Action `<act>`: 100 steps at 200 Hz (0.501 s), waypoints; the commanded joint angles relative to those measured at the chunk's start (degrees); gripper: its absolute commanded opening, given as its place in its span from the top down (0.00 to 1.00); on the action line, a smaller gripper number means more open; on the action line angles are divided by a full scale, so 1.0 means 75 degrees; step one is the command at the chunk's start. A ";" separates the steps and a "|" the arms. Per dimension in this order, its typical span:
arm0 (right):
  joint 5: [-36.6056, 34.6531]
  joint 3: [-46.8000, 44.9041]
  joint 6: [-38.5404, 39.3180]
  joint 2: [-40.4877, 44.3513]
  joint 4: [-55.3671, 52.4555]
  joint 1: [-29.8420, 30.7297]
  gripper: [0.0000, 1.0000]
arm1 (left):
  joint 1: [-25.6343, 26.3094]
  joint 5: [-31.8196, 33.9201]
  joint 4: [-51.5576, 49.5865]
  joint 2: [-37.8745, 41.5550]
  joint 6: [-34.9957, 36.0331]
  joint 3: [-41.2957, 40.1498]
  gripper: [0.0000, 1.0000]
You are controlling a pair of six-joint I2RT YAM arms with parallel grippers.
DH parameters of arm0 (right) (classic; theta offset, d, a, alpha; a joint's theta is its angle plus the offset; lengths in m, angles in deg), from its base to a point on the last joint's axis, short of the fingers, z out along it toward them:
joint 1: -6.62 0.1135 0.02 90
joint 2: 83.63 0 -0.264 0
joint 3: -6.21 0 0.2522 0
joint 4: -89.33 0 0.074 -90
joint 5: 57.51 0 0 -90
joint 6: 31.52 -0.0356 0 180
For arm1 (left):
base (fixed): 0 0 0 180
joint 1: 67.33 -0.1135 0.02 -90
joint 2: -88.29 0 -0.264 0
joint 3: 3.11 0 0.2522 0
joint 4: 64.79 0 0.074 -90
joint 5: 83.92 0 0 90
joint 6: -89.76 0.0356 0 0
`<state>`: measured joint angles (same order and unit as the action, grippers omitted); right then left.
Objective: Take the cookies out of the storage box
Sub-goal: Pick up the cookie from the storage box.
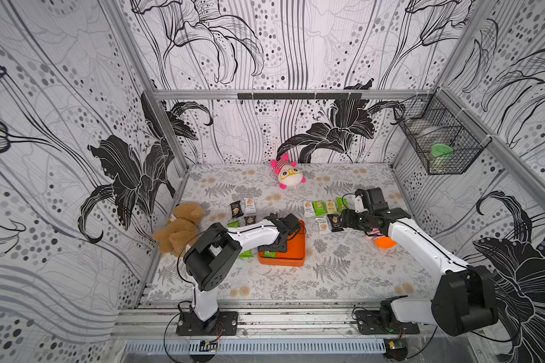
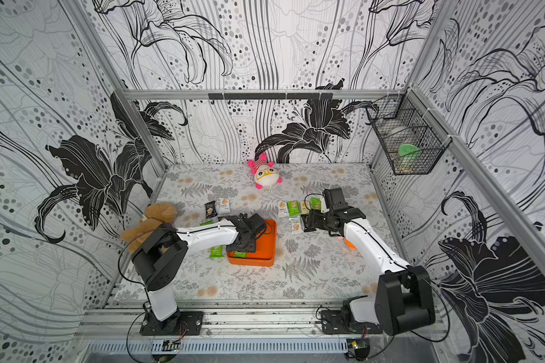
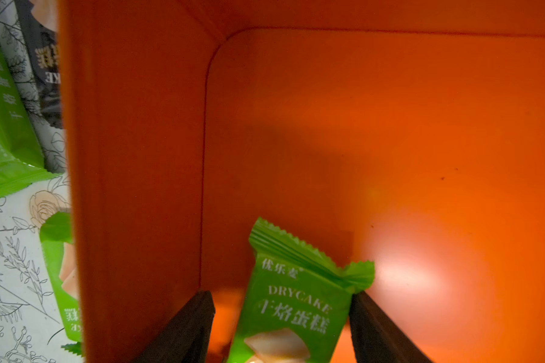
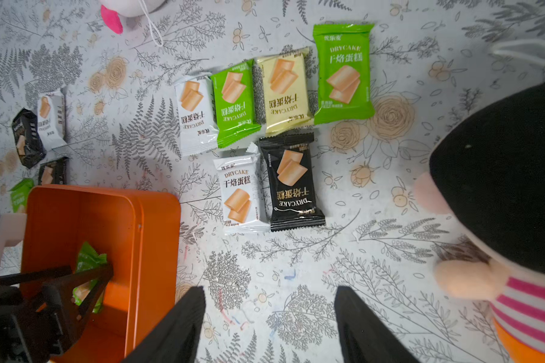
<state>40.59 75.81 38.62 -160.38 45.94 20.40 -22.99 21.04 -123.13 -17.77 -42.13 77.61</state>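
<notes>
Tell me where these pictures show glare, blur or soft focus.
Left wrist view: a bright glare patch on the storage box floor; the green packet blurs toward its near end. Right wrist view: the laid-out cookies are sharp, the plush toy at the edge is soft. Both top views: even light.

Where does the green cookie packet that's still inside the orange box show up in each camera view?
A top view: green packet in the orange storage box's near-left corner, mostly hidden under the left arm.
A top view: same corner.
Left wrist: on the box floor, between the left tool's fingers.
Right wrist: inside the box, behind the left tool.
Shared landmark: the orange storage box.
</notes>
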 commanded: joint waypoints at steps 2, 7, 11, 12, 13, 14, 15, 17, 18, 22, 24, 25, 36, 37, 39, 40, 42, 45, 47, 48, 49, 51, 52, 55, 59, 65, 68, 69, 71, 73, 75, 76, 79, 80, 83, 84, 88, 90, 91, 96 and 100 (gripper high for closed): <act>-0.0104 0.0250 -0.0039 -0.0094 -0.0233 -0.0050 0.29 | -0.0028 -0.0291 0.0410 0.0027 0.0292 -0.0138 0.30; -0.0107 0.0254 -0.0052 -0.0097 -0.0233 -0.0045 0.29 | -0.0028 -0.0343 0.0442 0.0004 0.0305 -0.0150 0.30; -0.0112 0.0280 -0.0061 -0.0108 -0.0233 -0.0044 0.29 | -0.0019 -0.0381 0.0475 -0.0009 0.0316 -0.0156 0.31; -0.0115 0.0279 -0.0060 -0.0105 -0.0233 -0.0050 0.29 | -0.0018 -0.0391 0.0479 -0.0018 0.0320 -0.0159 0.31; -0.0117 0.0273 -0.0066 -0.0104 -0.0233 -0.0047 0.29 | -0.0023 -0.0402 0.0487 -0.0022 0.0322 -0.0161 0.31; -0.0118 0.0275 -0.0063 -0.0103 -0.0233 -0.0046 0.29 | -0.0020 -0.0407 0.0496 -0.0030 0.0317 -0.0161 0.31; -0.0118 0.0277 -0.0061 -0.0103 -0.0233 -0.0045 0.29 | -0.0024 -0.0416 0.0501 -0.0034 0.0320 -0.0162 0.31; -0.0119 0.0272 -0.0072 -0.0103 -0.0233 -0.0048 0.29 | -0.0025 -0.0431 0.0514 -0.0040 0.0320 -0.0162 0.31; -0.0119 0.0269 -0.0071 -0.0103 -0.0233 -0.0046 0.29 | -0.0021 -0.0440 0.0522 -0.0039 0.0322 -0.0162 0.31; -0.0128 0.0289 -0.0073 -0.0103 -0.0239 -0.0045 0.29 | -0.0023 -0.0474 0.0545 -0.0068 0.0329 -0.0162 0.32; -0.0130 0.0290 -0.0075 -0.0103 -0.0235 -0.0048 0.29 | -0.0027 -0.0487 0.0560 -0.0069 0.0328 -0.0162 0.32; -0.0130 0.0290 -0.0073 -0.0103 -0.0234 -0.0052 0.29 | -0.0028 -0.0497 0.0562 -0.0071 0.0326 -0.0168 0.32; -0.0142 0.0297 -0.0095 -0.0113 -0.0238 -0.0045 0.29 | -0.0029 -0.0570 0.0621 -0.0089 0.0329 -0.0174 0.34; -0.0142 0.0299 -0.0101 -0.0114 -0.0242 -0.0045 0.29 | -0.0029 -0.0573 0.0628 -0.0093 0.0326 -0.0180 0.34; -0.0148 0.0310 -0.0105 -0.0114 -0.0238 -0.0044 0.29 | -0.0029 -0.0576 0.0639 -0.0090 0.0330 -0.0184 0.35; -0.0151 0.0312 -0.0106 -0.0108 -0.0236 -0.0044 0.29 | -0.0029 -0.0582 0.0643 -0.0093 0.0333 -0.0185 0.35; -0.0153 0.0310 -0.0106 -0.0113 -0.0243 -0.0047 0.29 | -0.0023 -0.0587 0.0652 -0.0096 0.0314 -0.0185 0.36; -0.0163 0.0317 -0.0097 -0.0114 -0.0245 -0.0045 0.29 | -0.0028 -0.0599 0.0658 -0.0098 0.0318 -0.0186 0.37; -0.0165 0.0320 -0.0101 -0.0114 -0.0245 -0.0045 0.29 | -0.0020 -0.0606 0.0661 -0.0106 0.0319 -0.0186 0.38; -0.0165 0.0317 -0.0104 -0.0114 -0.0245 -0.0045 0.29 | -0.0018 -0.0609 0.0666 -0.0101 0.0310 -0.0186 0.38; -0.0165 0.0321 -0.0099 -0.0114 -0.0245 -0.0044 0.29 | -0.0024 -0.0610 0.0668 -0.0099 0.0311 -0.0186 0.39; -0.0180 0.0324 -0.0096 -0.0114 -0.0245 -0.0044 0.29 | -0.0027 -0.0612 0.0678 -0.0097 0.0314 -0.0186 0.40; -0.0185 0.0330 -0.0095 -0.0114 -0.0245 -0.0044 0.29 | -0.0028 -0.0618 0.0674 -0.0097 0.0325 -0.0186 0.40; -0.0197 0.0326 -0.0099 -0.0114 -0.0239 -0.0044 0.29 | -0.0029 -0.0627 0.0687 -0.0113 0.0321 -0.0177 0.41; -0.0206 0.0335 -0.0104 -0.0114 -0.0242 -0.0047 0.29 | -0.0027 -0.0634 0.0693 -0.0118 0.0332 -0.0174 0.43; -0.0224 0.0334 -0.0111 -0.0123 -0.0245 -0.0053 0.29 | -0.0020 -0.0635 0.0694 -0.0131 0.0342 -0.0154 0.45; -0.0217 0.0333 -0.0117 -0.0117 -0.0236 -0.0045 0.29 | -0.0019 -0.0635 0.0685 -0.0130 0.0340 -0.0145 0.46; -0.0221 0.0335 -0.0118 -0.0116 -0.0235 -0.0045 0.29 | -0.0018 -0.0635 0.0683 -0.0131 0.0344 -0.0142 0.46; -0.0217 0.0336 -0.0118 -0.0123 -0.0234 -0.0045 0.29 | -0.0026 -0.0635 0.0682 -0.0138 0.0349 -0.0128 0.47; -0.0223 0.0337 -0.0118 -0.0131 -0.0233 -0.0047 0.29 | -0.0025 -0.0635 0.0682 -0.0151 0.0347 -0.0124 0.47; -0.0224 0.0331 -0.0112 -0.0133 -0.0233 -0.0045 0.29 | -0.0022 -0.0635 0.0676 -0.0154 0.0353 -0.0118 0.48; -0.0224 0.0340 -0.0115 -0.0135 -0.0233 -0.0051 0.29 | -0.0025 -0.0635 0.0673 -0.0155 0.0356 -0.0116 0.48; -0.0217 0.0344 -0.0118 -0.0137 -0.0233 -0.0045 0.29 | -0.0018 -0.0625 0.0665 -0.0152 0.0377 -0.0105 0.49; -0.0215 0.0346 -0.0124 -0.0138 -0.0239 -0.0045 0.29 | -0.0023 -0.0630 0.0662 -0.0148 0.0380 -0.0099 0.49; -0.0223 0.0342 -0.0126 -0.0148 -0.0241 -0.0050 0.29 | -0.0028 -0.0619 0.0659 -0.0159 0.0382 -0.0087 0.50; -0.0224 0.0345 -0.0128 -0.0149 -0.0243 -0.0047 0.29 | -0.0034 -0.0615 0.0653 -0.0163 0.0376 -0.0084 0.50; -0.0224 0.0342 -0.0122 -0.0149 -0.0243 -0.0045 0.29 | -0.0034 -0.0613 0.0647 -0.0158 0.0381 -0.0072 0.50; -0.0224 0.0341 -0.0110 -0.0149 -0.0245 -0.0045 0.29 | -0.0033 -0.0603 0.0647 -0.0159 0.0379 -0.0069 0.51; -0.0218 0.0345 -0.0114 -0.0149 -0.0245 -0.0044 0.29 | -0.0031 -0.0602 0.0647 -0.0157 0.0380 -0.0069 0.51; -0.0224 0.0349 -0.0112 -0.0154 -0.0241 -0.0047 0.29 | -0.0040 -0.0600 0.0647 -0.0154 0.0382 -0.0056 0.52; -0.0224 0.0349 -0.0118 -0.0155 -0.0236 -0.0048 0.29 | -0.0040 -0.0600 0.0653 -0.0136 0.0372 -0.0046 0.53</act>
<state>40.08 76.83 38.41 -160.75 45.54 20.40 -23.08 17.15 -118.98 -17.84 -40.19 77.22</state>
